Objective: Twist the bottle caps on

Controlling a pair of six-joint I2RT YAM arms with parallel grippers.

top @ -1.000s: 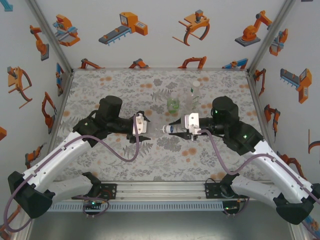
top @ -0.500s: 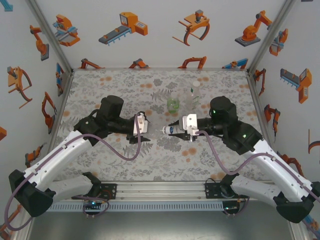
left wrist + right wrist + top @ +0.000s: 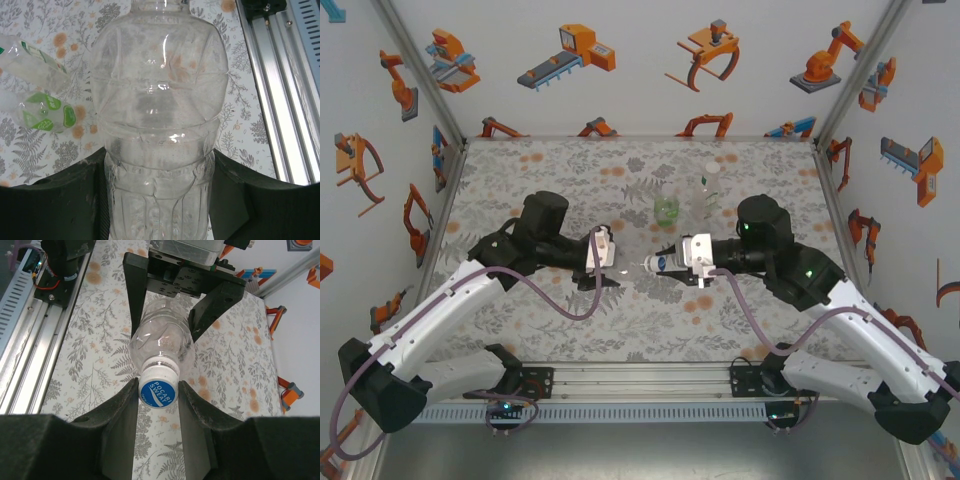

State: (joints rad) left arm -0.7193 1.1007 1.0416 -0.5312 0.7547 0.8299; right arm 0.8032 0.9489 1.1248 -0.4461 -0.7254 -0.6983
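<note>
left gripper [image 3: 157, 200] clamped on the clear bottle [image 3: 159, 95], held sideways over mid table [image 3: 540, 170] w/ neck toward the right gripper [image 3: 159, 389], which pinches the blue cap [image 3: 158, 392] at that neck (prob one arm steadies, other twists). green bottle [image 3: 666, 209] stands behind.

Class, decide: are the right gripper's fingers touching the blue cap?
Touching. In the right wrist view, both fingers of the right gripper press against the blue cap on the clear bottle, no gap.
</note>
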